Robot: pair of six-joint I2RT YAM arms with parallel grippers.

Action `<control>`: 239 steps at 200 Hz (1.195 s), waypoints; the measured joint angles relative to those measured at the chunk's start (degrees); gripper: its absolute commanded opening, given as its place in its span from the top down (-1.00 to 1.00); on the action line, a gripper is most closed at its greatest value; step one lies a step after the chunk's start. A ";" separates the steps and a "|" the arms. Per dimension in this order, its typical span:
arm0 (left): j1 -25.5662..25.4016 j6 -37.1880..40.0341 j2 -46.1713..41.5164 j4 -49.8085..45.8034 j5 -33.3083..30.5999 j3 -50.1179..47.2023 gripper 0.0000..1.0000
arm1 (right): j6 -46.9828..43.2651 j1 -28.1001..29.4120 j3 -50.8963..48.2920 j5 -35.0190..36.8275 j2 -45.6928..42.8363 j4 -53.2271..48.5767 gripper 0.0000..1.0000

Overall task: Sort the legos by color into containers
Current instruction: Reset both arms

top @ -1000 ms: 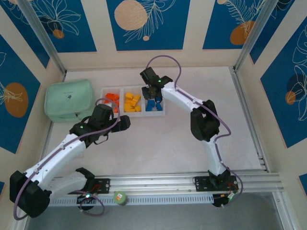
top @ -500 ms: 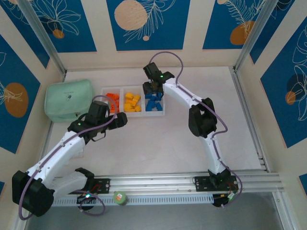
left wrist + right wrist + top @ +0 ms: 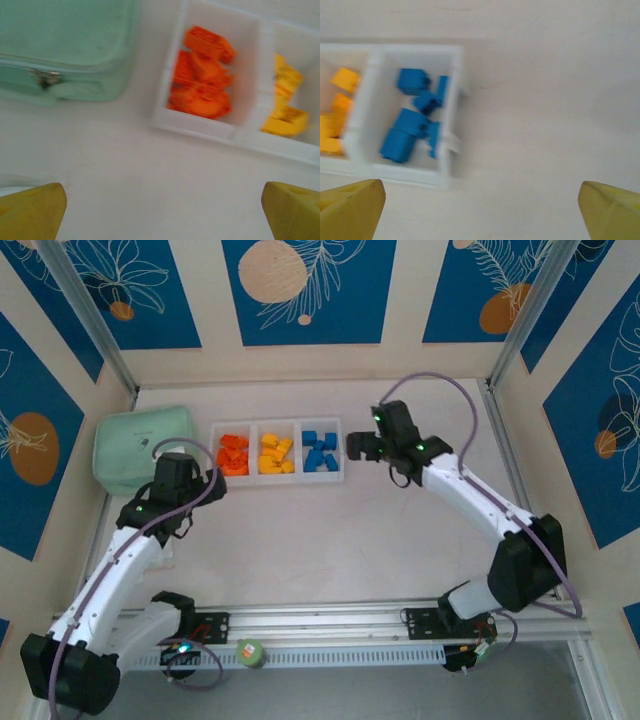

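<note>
Since the orange-red legos (image 3: 232,454) lie in the white tray's (image 3: 278,479) left compartment, the yellow legos (image 3: 275,455) in its middle and the blue legos (image 3: 319,452) in its right, sorting looks finished. The left end effector (image 3: 162,207), near the mint-green pouch (image 3: 143,448), and the right end effector (image 3: 480,205), beside the blue end, hang spread and empty over the worktop (image 3: 330,530).

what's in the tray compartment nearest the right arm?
That compartment holds blue legos, loosely piled, no other color. Upper pieces cover parts of lower ones, so exact count is unclear.

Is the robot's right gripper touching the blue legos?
Apart. The top view shows the right gripper just right of the white tray, outside its wall; the blue legos lie inside.
</note>
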 measured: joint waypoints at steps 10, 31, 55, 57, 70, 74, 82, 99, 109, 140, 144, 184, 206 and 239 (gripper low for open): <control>1.16 1.70 -0.26 2.16 -2.60 -2.21 -0.98 | -0.24 -1.92 -4.24 1.95 -1.84 1.53 -0.99; 3.48 5.31 0.79 8.04 -7.15 -7.23 -0.98 | -1.29 -6.91 -13.07 6.86 -4.66 5.62 -0.99; 4.96 10.14 3.58 21.00 -11.30 -14.75 -0.98 | -3.10 -14.93 -22.14 6.62 -6.27 14.78 -0.98; 5.01 10.54 3.91 22.58 -11.37 -15.56 -0.99 | -3.26 -15.72 -22.80 6.51 -6.19 15.61 -0.99; 5.07 13.97 6.40 31.93 -11.69 -20.31 -0.98 | -3.56 -20.00 -25.62 5.57 -4.92 20.55 -0.99; 5.07 15.04 7.32 34.49 -11.69 -21.53 -0.98 | -3.93 -21.16 -26.47 5.01 -4.20 22.71 -0.98; 5.09 17.29 9.22 40.87 -11.28 -24.06 -0.98 | -4.68 -22.49 -27.91 3.87 -2.95 26.69 -0.99; 5.14 21.16 14.38 53.55 -9.20 -27.47 -0.98 | -6.86 -23.41 -30.47 0.09 0.98 35.39 -0.99; 5.14 23.26 17.92 60.92 -7.43 -28.57 -0.98 | -8.26 -23.39 -30.84 -1.86 3.19 38.53 -0.99; 5.16 28.22 28.52 77.81 -1.95 -28.65 -0.98 | -11.39 -24.41 -34.56 -9.84 4.70 51.06 -0.99; 5.14 28.55 29.79 79.58 -1.22 -28.65 -0.98 | -11.78 -24.68 -35.63 -10.93 4.61 53.00 -0.98; 5.77 30.93 36.83 88.52 3.74 -27.85 -0.99 | -13.73 -25.46 -44.19 -17.53 6.14 65.31 -0.98; 7.72 30.47 36.85 88.39 5.35 -26.14 -0.99 | -13.73 -26.29 -43.47 -17.94 6.19 67.69 -0.98; 8.13 30.23 36.85 88.37 5.79 -26.03 -0.99 | -13.75 -25.92 -43.17 -18.34 6.12 69.55 -0.98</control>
